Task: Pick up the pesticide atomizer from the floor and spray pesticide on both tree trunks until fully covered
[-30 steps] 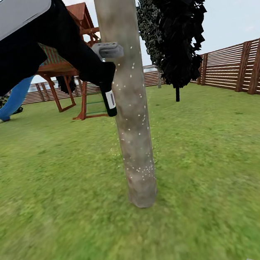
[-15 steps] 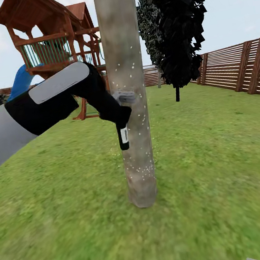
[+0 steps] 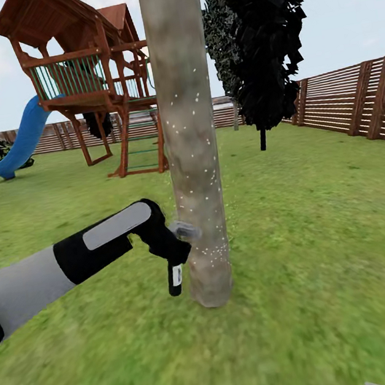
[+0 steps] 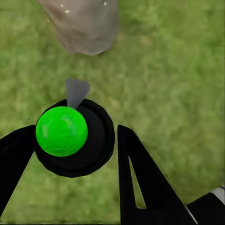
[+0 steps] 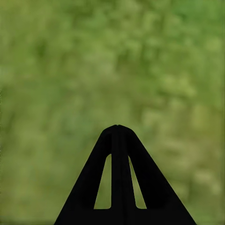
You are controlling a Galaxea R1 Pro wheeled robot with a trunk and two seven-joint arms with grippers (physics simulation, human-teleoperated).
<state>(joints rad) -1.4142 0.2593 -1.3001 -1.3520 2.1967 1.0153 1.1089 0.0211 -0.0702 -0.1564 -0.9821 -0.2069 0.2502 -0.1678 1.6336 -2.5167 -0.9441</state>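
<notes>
One tree trunk (image 3: 188, 125), a thick mottled grey-brown column, rises from the lawn straight ahead, dotted with white pesticide specks (image 3: 211, 251). My left gripper (image 3: 174, 254) is low beside the trunk's left side, shut on the pesticide atomizer (image 3: 175, 279), a small black bottle with a white label hanging below the fingers. In the left wrist view the atomizer (image 4: 75, 138) shows a green round top and a grey nozzle aimed at the trunk's base (image 4: 84, 23), with my left gripper (image 4: 75, 145) clamping it from both sides. My right gripper (image 5: 118, 129) is shut over blurred grass, holding nothing.
A wooden play tower (image 3: 84, 79) with a blue slide (image 3: 20, 145) stands at the back left. A black-leaved thin tree (image 3: 268, 43) and a grey-green leafy one (image 3: 216, 27) stand behind the trunk. A brown slatted fence (image 3: 352, 102) runs along the right. Lawn surrounds the trunk.
My left arm has come down along the trunk with the atomizer, from chest-high on the trunk to near its base. The play tower is now uncovered. The camera has not moved.
</notes>
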